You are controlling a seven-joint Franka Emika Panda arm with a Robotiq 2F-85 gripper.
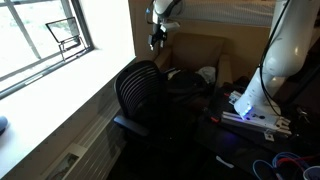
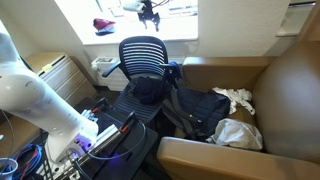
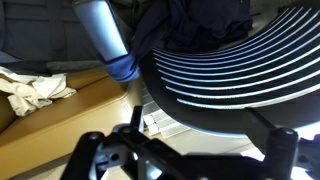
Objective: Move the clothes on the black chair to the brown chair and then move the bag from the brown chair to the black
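The black chair (image 1: 138,92) (image 2: 146,55) stands by the window, its ribbed back filling the wrist view (image 3: 240,60). The brown chair (image 1: 200,50) (image 2: 275,90) is right beside it. Whitish clothes (image 2: 236,98) (image 1: 207,73) (image 3: 35,90) lie on the brown chair's seat, with a second pale heap (image 2: 238,133) nearer its arm. A dark bag (image 2: 195,112) (image 1: 185,85) lies where the two seats meet. A dark bundle (image 2: 150,88) sits on the black chair's seat. My gripper (image 1: 158,38) (image 2: 148,14) (image 3: 190,160) hangs high over the black chair's back, open, with nothing between its fingers.
A bright window and its broad sill (image 1: 60,95) run alongside the black chair, with a small red and blue object (image 2: 103,25) on the sill. The white robot arm (image 1: 285,50) (image 2: 30,90) rises from a base with clamps and cables (image 1: 255,118) beside the chairs.
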